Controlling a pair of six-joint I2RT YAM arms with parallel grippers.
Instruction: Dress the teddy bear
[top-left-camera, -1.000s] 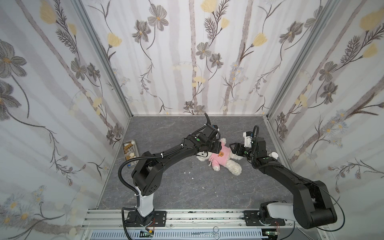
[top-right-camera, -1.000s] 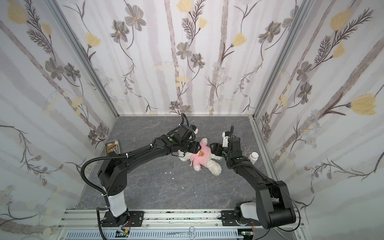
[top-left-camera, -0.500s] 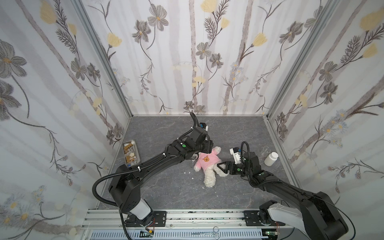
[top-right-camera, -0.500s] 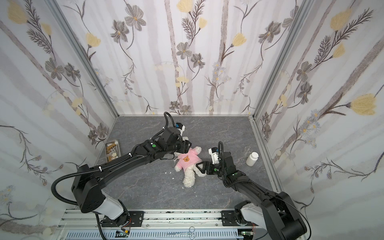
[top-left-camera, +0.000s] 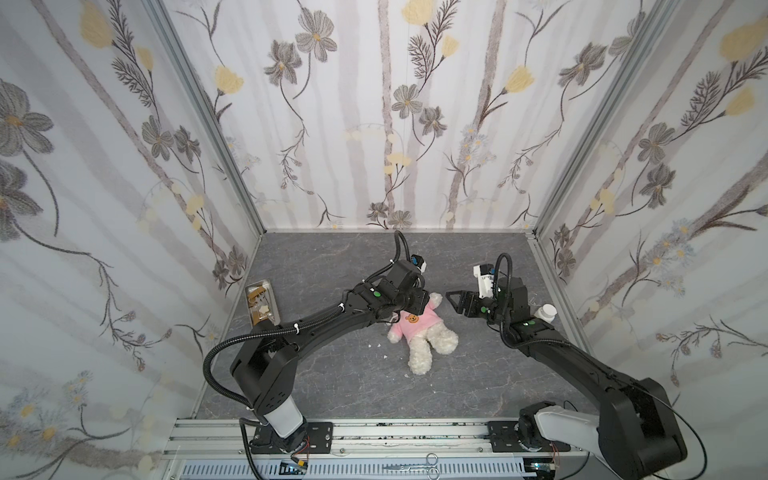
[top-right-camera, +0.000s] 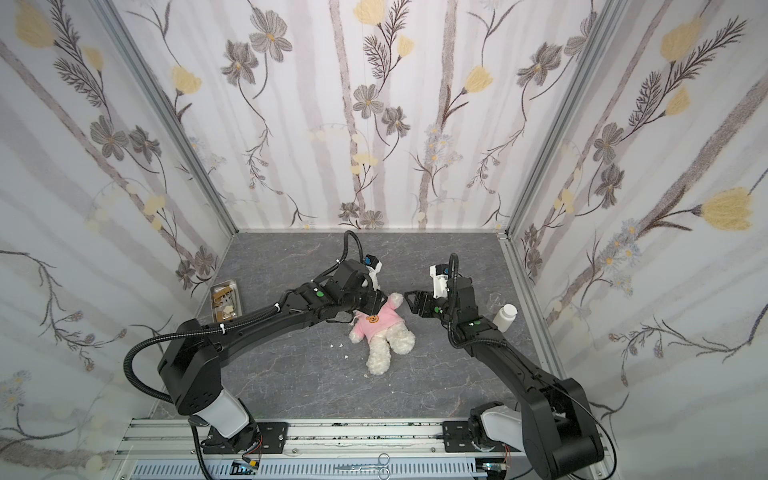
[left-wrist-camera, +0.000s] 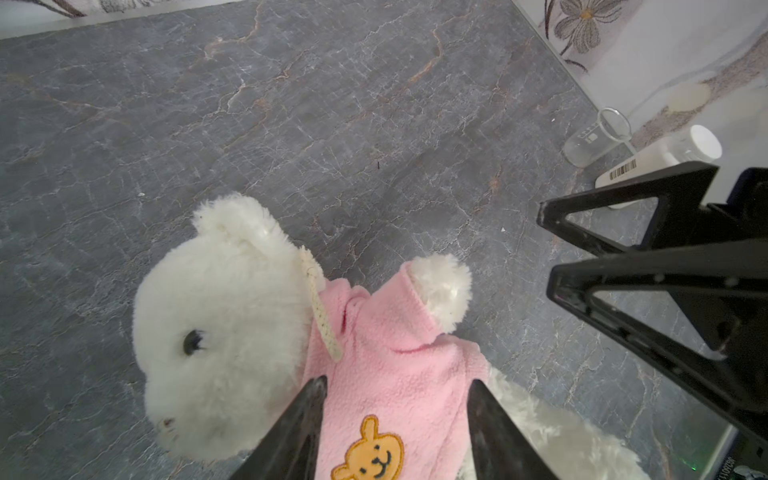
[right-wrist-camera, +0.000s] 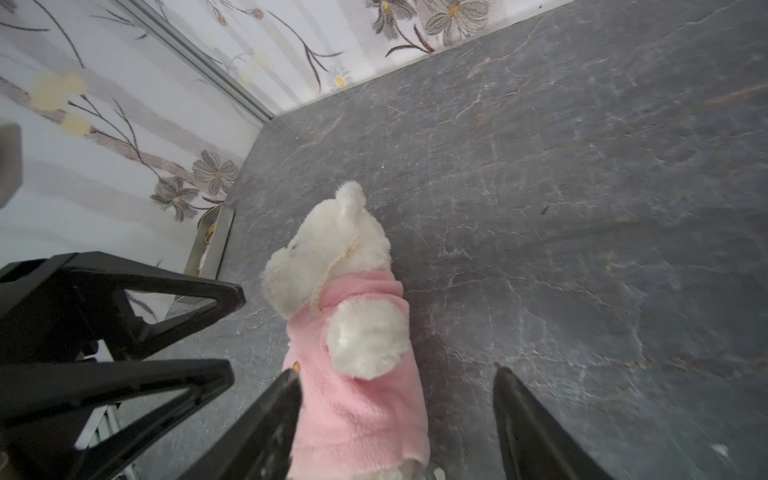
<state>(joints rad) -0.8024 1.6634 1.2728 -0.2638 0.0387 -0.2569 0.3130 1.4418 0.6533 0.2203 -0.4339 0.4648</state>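
The teddy bear (top-left-camera: 420, 353) lies on its back on the grey floor, legs toward the front rail, wearing a pink hoodie (top-left-camera: 419, 324) with an orange bear face. In the left wrist view its white head (left-wrist-camera: 220, 324) and the hoodie (left-wrist-camera: 386, 332) show plainly. My left gripper (top-left-camera: 417, 306) hangs over the bear's head and chest, open, its fingers either side of the hoodie front (left-wrist-camera: 395, 386). My right gripper (top-left-camera: 453, 301) stands open just right of the bear's raised arm, apart from it. In the right wrist view its gripper (right-wrist-camera: 395, 374) has one finger by the hoodie's side.
A metal tray (top-left-camera: 262, 303) with small bits sits against the left wall. A white bottle (top-right-camera: 505, 318) and a clear beaker (top-right-camera: 494, 301) stand by the right wall. Scissors (top-left-camera: 415, 457) lie on the front rail. White crumbs dot the floor near the bear.
The bear has shifted left and turned, so its legs now point to the front. The right gripper has moved slightly left and is now off the bear. The left gripper stays over its head.
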